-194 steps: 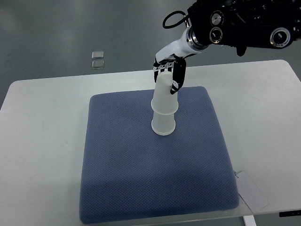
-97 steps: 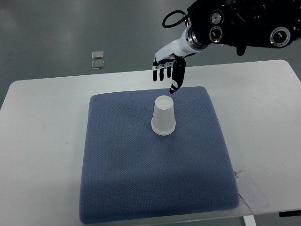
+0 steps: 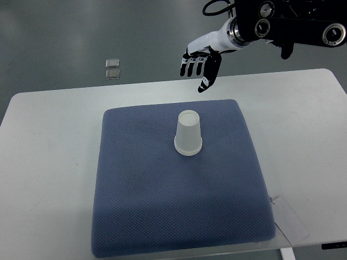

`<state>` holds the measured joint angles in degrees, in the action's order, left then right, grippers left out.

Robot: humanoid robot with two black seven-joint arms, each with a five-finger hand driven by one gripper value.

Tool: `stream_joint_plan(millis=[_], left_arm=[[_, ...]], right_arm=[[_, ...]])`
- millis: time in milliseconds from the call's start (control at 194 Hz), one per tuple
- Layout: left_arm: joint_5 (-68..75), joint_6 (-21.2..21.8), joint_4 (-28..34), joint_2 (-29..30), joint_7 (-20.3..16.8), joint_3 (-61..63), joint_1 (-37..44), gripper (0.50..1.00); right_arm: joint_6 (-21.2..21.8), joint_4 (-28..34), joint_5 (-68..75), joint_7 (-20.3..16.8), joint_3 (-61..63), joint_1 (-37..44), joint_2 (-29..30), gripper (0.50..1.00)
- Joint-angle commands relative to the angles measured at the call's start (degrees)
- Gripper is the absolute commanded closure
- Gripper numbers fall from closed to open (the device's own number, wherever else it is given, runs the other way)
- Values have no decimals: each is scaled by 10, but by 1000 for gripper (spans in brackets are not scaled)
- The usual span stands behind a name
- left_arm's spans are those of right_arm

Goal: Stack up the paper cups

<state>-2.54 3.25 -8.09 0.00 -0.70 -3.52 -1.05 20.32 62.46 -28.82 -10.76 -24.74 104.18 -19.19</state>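
Hanging over the table's (image 3: 49, 162) far edge, upper right of centre in the top view, the right hand (image 3: 199, 65) has its fingers spread and holds nothing. The paper cups (image 3: 188, 134), nested upside down into one stack, stand just above the middle of the blue mat (image 3: 162, 206), clear of the hand, so the stacking looks finished.

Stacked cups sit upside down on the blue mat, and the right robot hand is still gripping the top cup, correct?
Not quite. The top view shows the right robot hand open, raised clear of the stacked cups, holding nothing. The cups do sit upside down on the blue mat.
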Motion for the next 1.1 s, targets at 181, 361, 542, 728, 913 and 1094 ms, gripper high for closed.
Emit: stream_joint_plan(millis=[181, 361, 542, 728, 913, 1094], left_arm=[[0, 0, 0, 0, 0, 0, 0, 500], [0, 0, 0, 0, 0, 0, 0, 500], [1, 0, 0, 0, 0, 0, 0, 500], [0, 0, 0, 0, 0, 0, 0, 500], [0, 0, 0, 0, 0, 0, 0, 500], [0, 0, 0, 0, 0, 0, 0, 500]], right_arm=[[-44, -57, 117, 6, 186, -150, -54, 711], [-50, -117, 175, 23, 332, -261, -58, 709], [-75, -160, 219, 32, 490, -369, -37, 709], [-93, -206, 226, 56, 606, -456, 19, 648], [-94, -248, 226, 83, 685, -493, 73, 587], [-95, -270, 226, 106, 727, -513, 100, 579]])
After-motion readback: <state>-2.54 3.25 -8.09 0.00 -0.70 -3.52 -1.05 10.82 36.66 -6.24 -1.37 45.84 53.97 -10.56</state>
